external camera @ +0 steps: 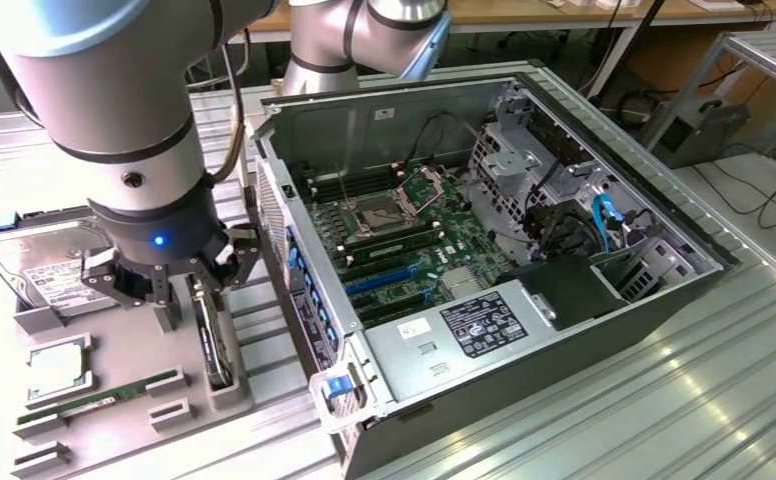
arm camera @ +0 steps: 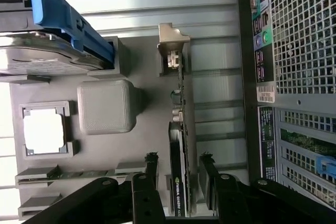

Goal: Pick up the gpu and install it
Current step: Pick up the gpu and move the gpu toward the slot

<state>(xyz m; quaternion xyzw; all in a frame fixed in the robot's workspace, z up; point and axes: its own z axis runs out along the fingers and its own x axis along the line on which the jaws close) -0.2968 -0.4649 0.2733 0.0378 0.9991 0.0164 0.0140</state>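
Pincer (arm camera: 179, 157) spread astride upright gpu (arm camera: 181, 124) in grey tray (arm camera: 144, 135), hard drive (arm camera: 42, 61) and open case (arm camera: 299, 51) flanking

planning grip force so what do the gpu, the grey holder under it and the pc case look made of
gpu: thin dark circuit board seen edge-on, with a dull silvery end bracket, probably sheet metal. Grey holder: matte, finely ribbed surface, likely printed plastic. PC case: bare grey sheet metal, folded edges and a punched grille.
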